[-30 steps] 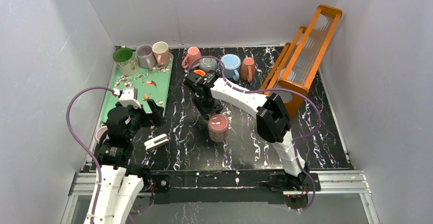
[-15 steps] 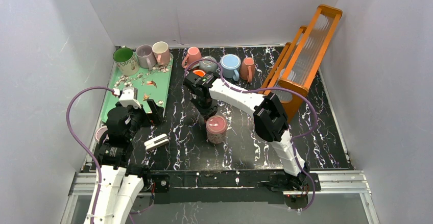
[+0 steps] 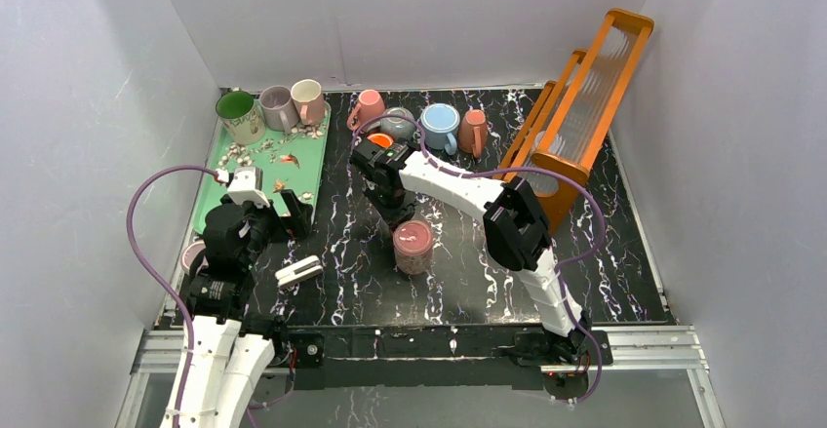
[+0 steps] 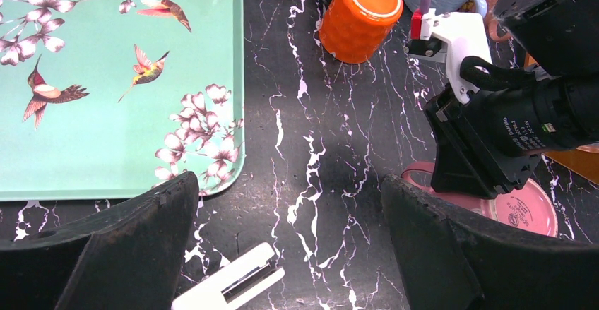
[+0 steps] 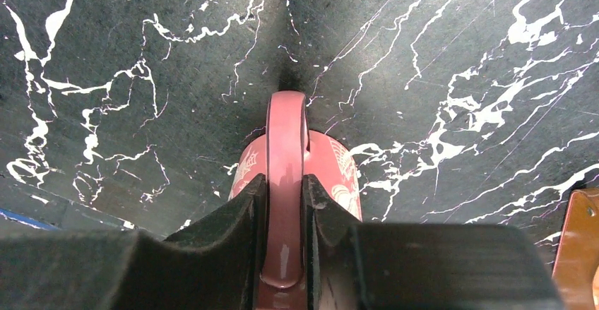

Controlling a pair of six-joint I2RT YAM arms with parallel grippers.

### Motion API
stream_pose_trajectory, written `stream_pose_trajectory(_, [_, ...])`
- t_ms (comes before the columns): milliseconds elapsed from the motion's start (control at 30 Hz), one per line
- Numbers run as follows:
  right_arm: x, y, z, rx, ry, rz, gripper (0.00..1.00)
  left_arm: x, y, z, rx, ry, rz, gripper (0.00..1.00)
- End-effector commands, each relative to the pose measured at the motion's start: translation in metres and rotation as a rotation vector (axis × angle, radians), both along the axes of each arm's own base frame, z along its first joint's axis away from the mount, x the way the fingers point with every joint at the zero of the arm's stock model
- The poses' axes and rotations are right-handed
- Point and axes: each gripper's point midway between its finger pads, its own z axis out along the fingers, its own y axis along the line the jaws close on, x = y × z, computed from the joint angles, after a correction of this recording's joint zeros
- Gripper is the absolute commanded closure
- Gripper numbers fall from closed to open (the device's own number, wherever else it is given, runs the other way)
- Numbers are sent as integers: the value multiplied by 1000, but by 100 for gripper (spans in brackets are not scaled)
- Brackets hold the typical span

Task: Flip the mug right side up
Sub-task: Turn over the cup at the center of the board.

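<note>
We see the pink mug near the middle of the counter, upside down: its long axis stands close to vertical, the pale stamped base faces up and the mouth faces down. We cannot tell whether its rim sits on the counter or just above it. Its handle points toward the far side, to the right tool. On the left, the green tray printed with birds and blossoms carries three mugs along its far end, a green mug, a grey mug and a cream mug, all with mouths up; we cannot make out anything inside them. Four more mugs stand in a row on the counter at the back, and an orange cup sits just in front of them, its flat end toward the left wrist camera. An orange rack leans at the far right. The right tool is closed almost fully, its two pads pressed on either side of the pink mug's handle. The left tool is spread wide and grips nothing, hovering over bare counter beside the tray's near corner, with a white clip lying just below it.
</note>
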Motion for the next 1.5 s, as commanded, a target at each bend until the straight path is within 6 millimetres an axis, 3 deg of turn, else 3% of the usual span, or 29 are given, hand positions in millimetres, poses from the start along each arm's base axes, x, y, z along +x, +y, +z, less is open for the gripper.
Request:
stream_pose_trajectory(0, [2, 2, -2, 16, -17, 28, 68, -1, -1, 12, 2, -22, -8, 2])
stream_pose_trajectory(100, [1, 3, -5, 10, -11, 29, 59, -1, -1, 12, 2, -22, -7, 2])
stream_pose_trajectory(200, [1, 3, -9, 5, -2, 32, 58, -1, -1, 12, 3, -21, -7, 2])
stream_pose_trajectory(333, [2, 2, -9, 1, -10, 32, 70, -1, -1, 12, 4, -21, -7, 2])
stream_pose_trajectory(633, [6, 4, 17, 84, -82, 57, 97, 0, 0, 10, 4, -17, -4, 2])
stream_pose_trajectory(1000, [-4, 10, 67, 321, -194, 153, 99, 1, -11, 7, -14, -8, -61, 4])
stream_pose_trajectory(1267, [-17, 9, 106, 512, -301, 229, 99, -5, -64, 19, -158, -51, -343, 10])
stream_pose_trajectory(1467, [-28, 6, 153, 710, -445, 288, 99, -13, -97, 50, -291, -101, -528, 16])
